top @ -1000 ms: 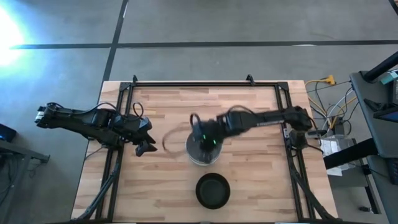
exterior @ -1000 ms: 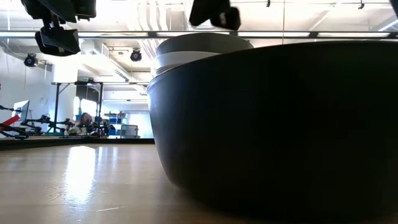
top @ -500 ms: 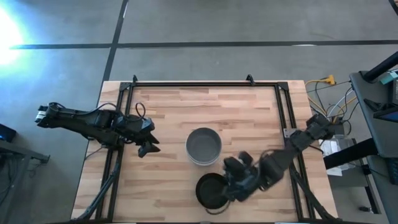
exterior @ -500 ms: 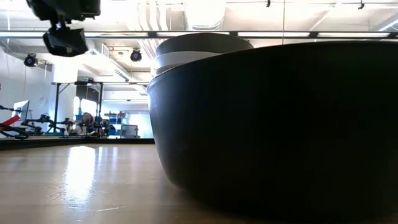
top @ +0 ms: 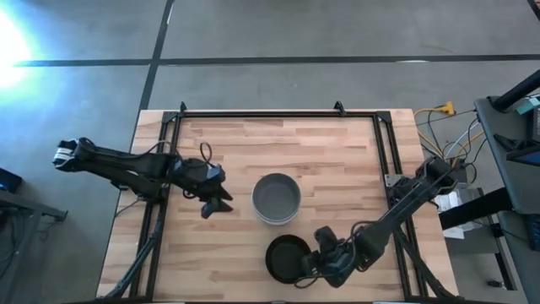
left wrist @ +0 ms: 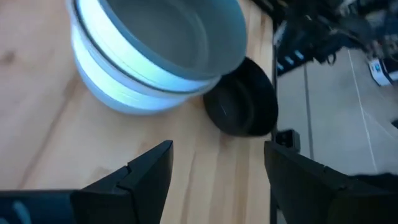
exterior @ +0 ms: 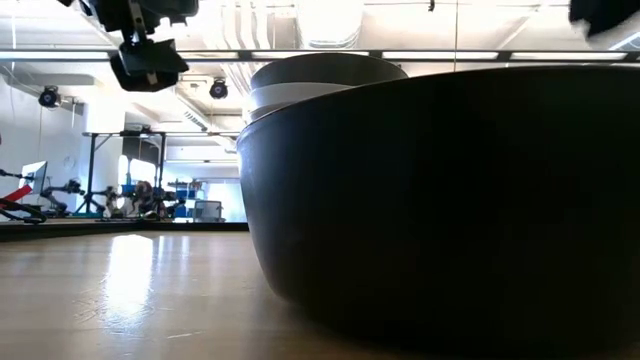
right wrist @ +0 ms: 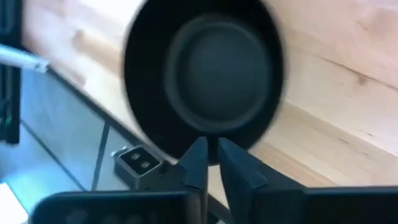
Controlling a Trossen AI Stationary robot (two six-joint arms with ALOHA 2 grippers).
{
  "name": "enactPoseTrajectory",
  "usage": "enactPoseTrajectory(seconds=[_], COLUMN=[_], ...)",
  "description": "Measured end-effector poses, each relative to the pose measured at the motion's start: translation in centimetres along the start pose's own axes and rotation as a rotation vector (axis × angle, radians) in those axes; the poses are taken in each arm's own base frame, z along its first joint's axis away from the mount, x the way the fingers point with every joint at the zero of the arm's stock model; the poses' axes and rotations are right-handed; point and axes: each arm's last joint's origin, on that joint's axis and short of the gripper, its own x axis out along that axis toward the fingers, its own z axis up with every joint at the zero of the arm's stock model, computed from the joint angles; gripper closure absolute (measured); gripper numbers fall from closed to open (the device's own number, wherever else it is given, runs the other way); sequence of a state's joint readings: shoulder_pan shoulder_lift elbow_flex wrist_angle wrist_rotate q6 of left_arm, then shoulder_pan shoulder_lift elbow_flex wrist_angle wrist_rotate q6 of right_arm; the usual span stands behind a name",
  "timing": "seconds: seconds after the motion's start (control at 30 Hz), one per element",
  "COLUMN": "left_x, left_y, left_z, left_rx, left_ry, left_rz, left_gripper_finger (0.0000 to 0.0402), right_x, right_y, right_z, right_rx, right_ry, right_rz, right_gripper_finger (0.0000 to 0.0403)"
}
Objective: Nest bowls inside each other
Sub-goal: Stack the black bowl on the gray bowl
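A black bowl (top: 288,258) (right wrist: 205,81) stands alone on its base near the table's near edge and fills the low view's foreground (exterior: 450,200). Behind it is a nested stack (top: 276,198) (left wrist: 155,50), a grey bowl on top of white ones, resting on the table's middle. My right gripper (top: 305,268) (right wrist: 212,155) is at the black bowl's right rim, its fingers shut to a thin slit. My left gripper (top: 215,203) (left wrist: 217,162) hovers open to the left of the stack, touching nothing. My right gripper has its shut fingers (right wrist: 198,158) at the near-right part of the black bowl's rim (right wrist: 186,146), coming in low from the table's right. I cannot tell whether they touch the rim. The bowl stands flat on the table.
A black metal frame (top: 278,113) runs along the table's far edge and both sides. Bare wood lies left of the black bowl and beyond the stack. Cables and equipment (top: 447,160) sit off the table's right side.
My right gripper has left the top of the stack and swung toward the near edge, down to the black bowl's right side. My left gripper has moved right, toward the stack. The stack and the black bowl have stayed in place.
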State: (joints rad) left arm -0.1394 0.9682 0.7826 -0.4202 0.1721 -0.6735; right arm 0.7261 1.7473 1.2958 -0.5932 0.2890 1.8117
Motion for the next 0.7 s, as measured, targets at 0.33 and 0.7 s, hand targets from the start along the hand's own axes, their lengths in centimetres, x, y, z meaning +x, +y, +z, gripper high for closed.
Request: enactPoseTrajectory(seconds=[0.33, 0.7], left_x=[0.4, 0.3], left_y=[-0.2, -0.2], left_z=[-0.2, -0.2], left_rx=[0.002, 0.003], left_ry=[0.053, 0.051], left_rz=[-0.042, -0.043], left_gripper_finger=[0.0166, 0.0166], right_x=[1.0, 2.7], right_y=[-1.7, -3.8], right_z=[0.4, 1.7], right_rx=[0.089, 0.128], right_ry=[-0.019, -0.036], right_rz=[-0.056, -0.139], right_gripper_finger=[0.0264, 0.0243])
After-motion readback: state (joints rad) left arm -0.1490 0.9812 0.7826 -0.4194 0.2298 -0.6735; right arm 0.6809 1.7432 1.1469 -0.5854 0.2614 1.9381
